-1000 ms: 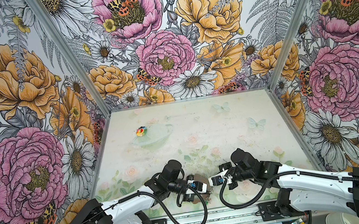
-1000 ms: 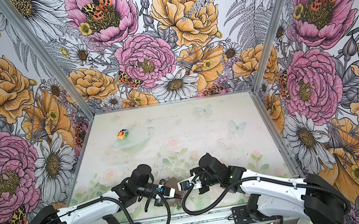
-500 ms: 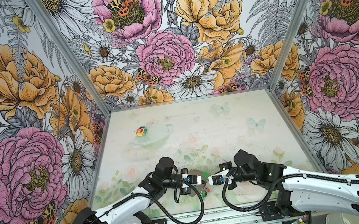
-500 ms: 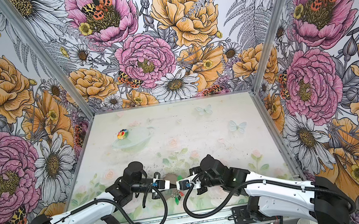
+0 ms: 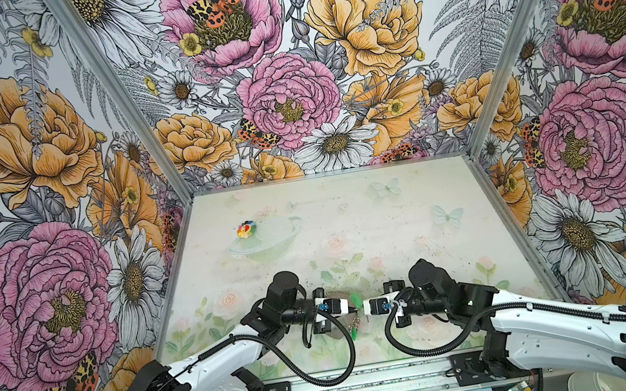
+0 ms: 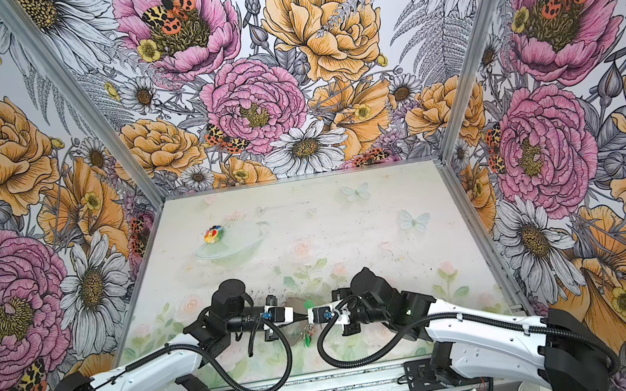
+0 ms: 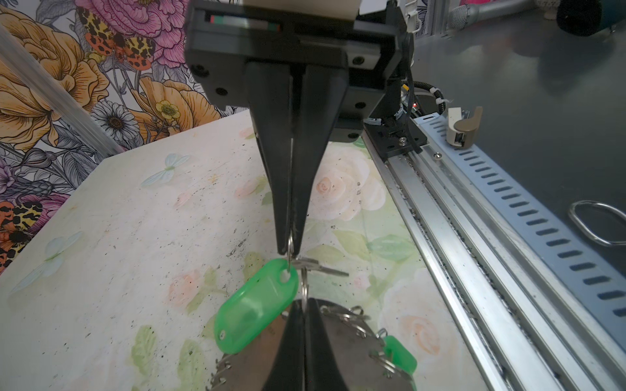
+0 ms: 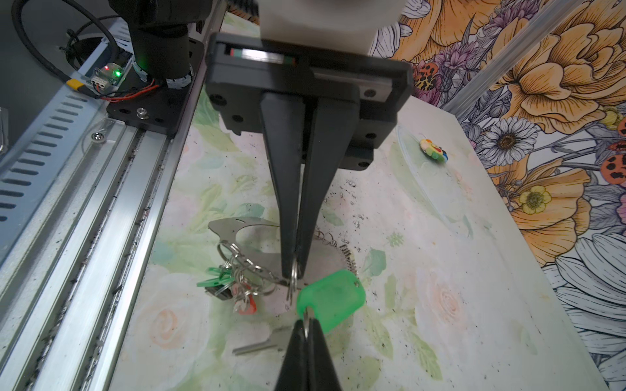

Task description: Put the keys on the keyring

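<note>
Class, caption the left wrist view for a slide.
Left gripper and right gripper, both shut, meet at the green key tag by the keyring.

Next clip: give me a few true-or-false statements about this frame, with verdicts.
1. The left gripper and the right gripper are both shut. True.
2. The two grippers point at each other, nearly tip to tip, over the near side of the table. True.
3. The multicoloured toy lies against the keyring. False: it sits far off, toward the table's back left.
4. The green-headed key lies alone on the table, clear of both grippers. False: it hangs from a small ring pinched in the right gripper.
</note>
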